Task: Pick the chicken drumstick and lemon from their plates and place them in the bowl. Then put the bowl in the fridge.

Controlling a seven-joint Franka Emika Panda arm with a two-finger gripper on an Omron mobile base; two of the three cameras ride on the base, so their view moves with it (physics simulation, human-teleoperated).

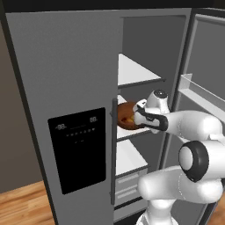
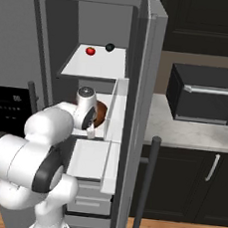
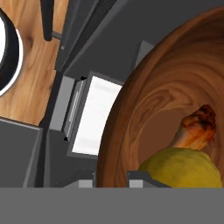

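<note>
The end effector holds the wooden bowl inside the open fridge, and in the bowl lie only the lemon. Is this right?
Not quite. The hand view shows the chicken drumstick lying beside the lemon in the wooden bowl. The rest holds: the end effector holds the bowl inside the open fridge.

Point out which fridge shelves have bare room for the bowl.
The top shelf is bare in front; a red item and a dark one sit at its back. The lower shelf under the bowl looks bare. The tool's wrist crowds the middle level.
</note>
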